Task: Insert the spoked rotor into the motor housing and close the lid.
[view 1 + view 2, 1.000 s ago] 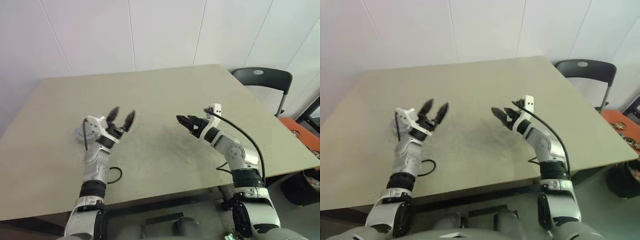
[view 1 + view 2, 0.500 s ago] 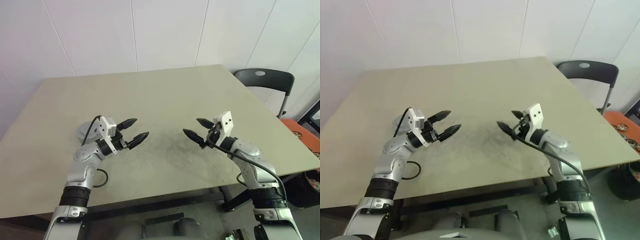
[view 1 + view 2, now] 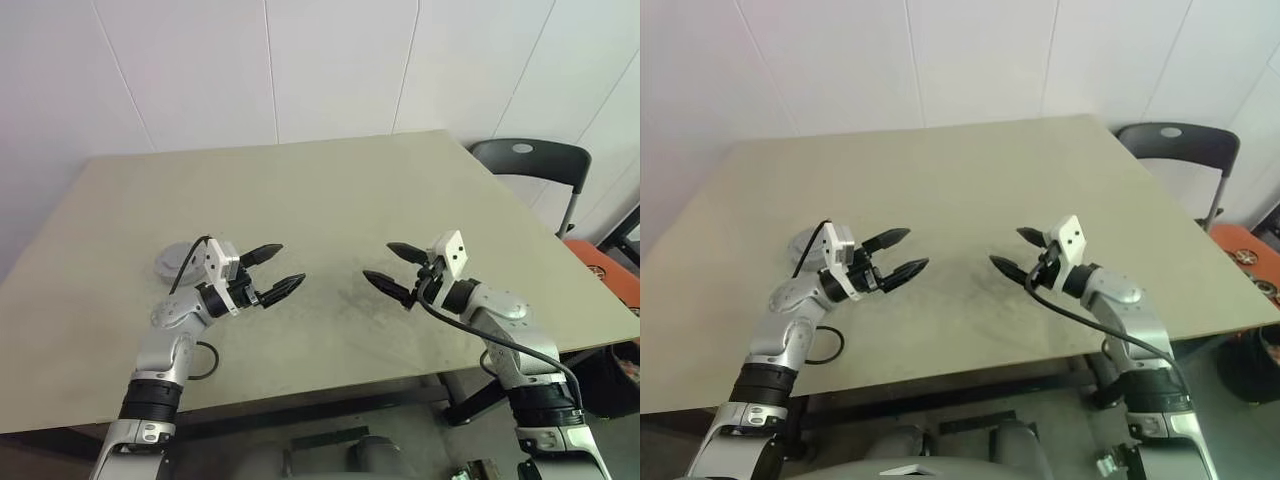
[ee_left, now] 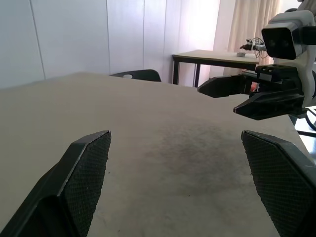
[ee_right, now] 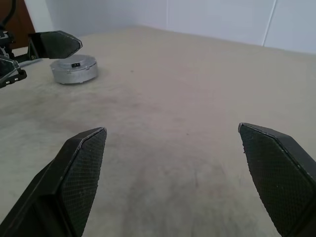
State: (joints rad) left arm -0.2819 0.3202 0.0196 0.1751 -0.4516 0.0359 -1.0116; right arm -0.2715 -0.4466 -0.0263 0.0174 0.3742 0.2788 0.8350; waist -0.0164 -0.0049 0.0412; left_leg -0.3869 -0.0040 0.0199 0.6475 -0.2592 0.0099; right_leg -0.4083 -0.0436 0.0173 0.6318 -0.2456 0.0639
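Note:
A low, round, dull grey lid [image 3: 175, 266] lies flat on the left part of the beige table [image 3: 320, 190], and the right wrist view shows it too [image 5: 74, 69]. The motor housing cannot be made out under it, and the spoked rotor is hidden. My left gripper [image 3: 281, 268] hovers open just right of the lid, apart from it and pointing right. My right gripper [image 3: 379, 261] hovers open opposite, pointing left, so the two face each other across a bare stretch of table. Nothing is between either pair of fingers [image 4: 89, 168] [image 5: 84, 163].
A black chair [image 3: 527, 160] stands past the table's far right corner. An orange object [image 3: 603, 268] sits on the floor to the right. The table's front edge runs close under both forearms. Another table [image 4: 217, 54] shows in the background.
Both arms have drawn back toward the table's front edge and turned inward to face each other. The right gripper has opened wider. The lid, half hidden behind the left gripper before, now shows more.

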